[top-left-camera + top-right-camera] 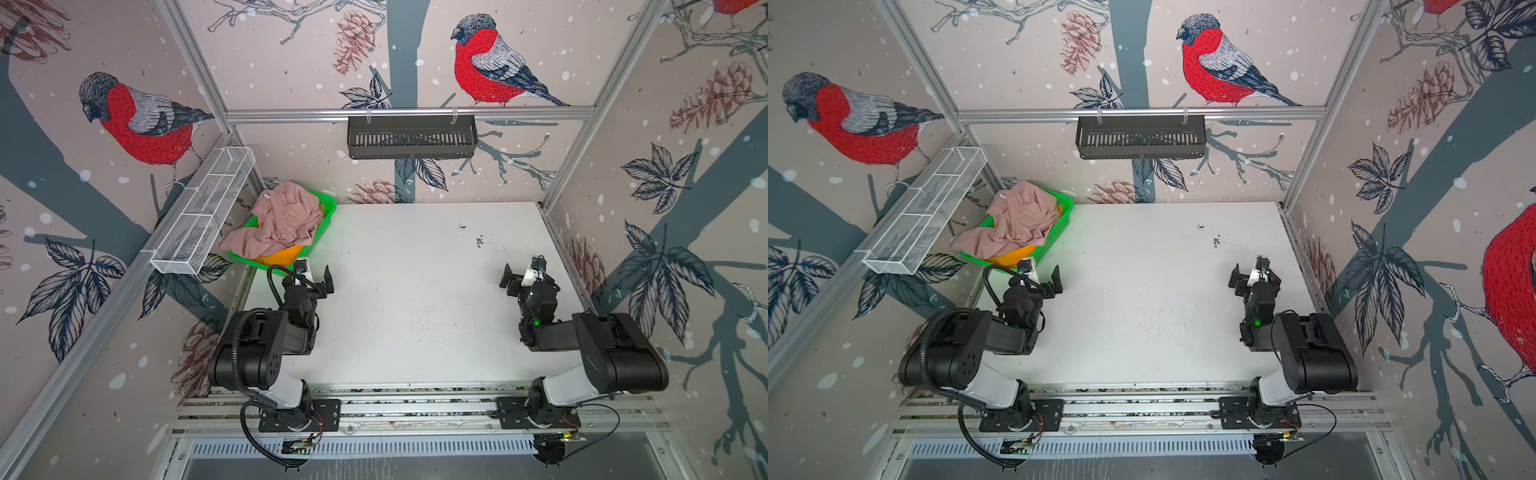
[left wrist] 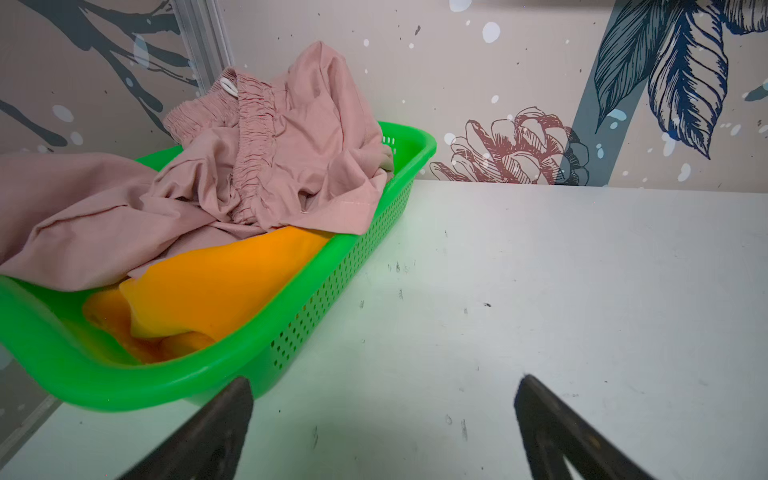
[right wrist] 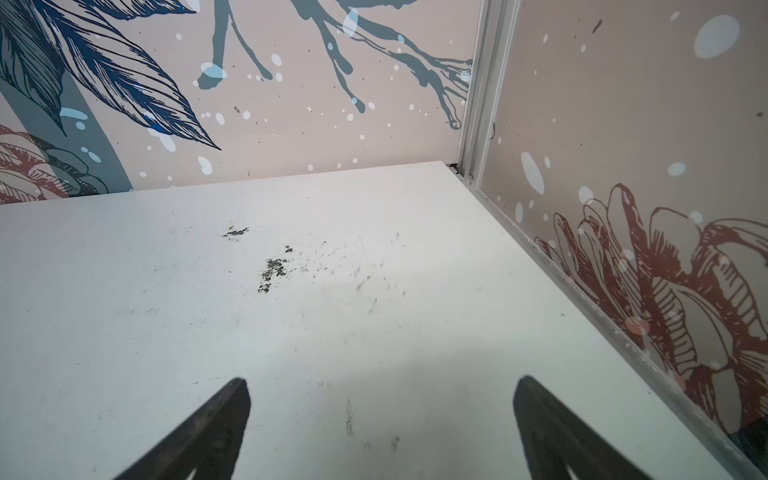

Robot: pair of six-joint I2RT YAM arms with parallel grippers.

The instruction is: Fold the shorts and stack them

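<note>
The dusty pink shorts (image 1: 282,220) (image 1: 1017,220) lie crumpled on top of a green mesh basket (image 1: 328,205) (image 1: 1068,204) at the table's back left corner. One leg spills over the basket's left rim. In the left wrist view their gathered waistband and white drawstring show on the pink shorts (image 2: 257,166). The orange shorts (image 1: 276,255) (image 1: 1013,255) (image 2: 216,282) lie underneath, mostly covered. My left gripper (image 1: 314,277) (image 1: 1041,278) (image 2: 382,399) stands open and empty just in front of the basket (image 2: 332,282). My right gripper (image 1: 524,276) (image 1: 1253,277) (image 3: 382,399) is open and empty over the table's right side.
A white wire shelf (image 1: 203,216) hangs on the left wall beside the basket. A black slotted shelf (image 1: 411,137) hangs on the back wall. The white table (image 1: 415,299) has dark scuff marks (image 3: 274,270) towards the back right. Walls and aluminium posts close three sides.
</note>
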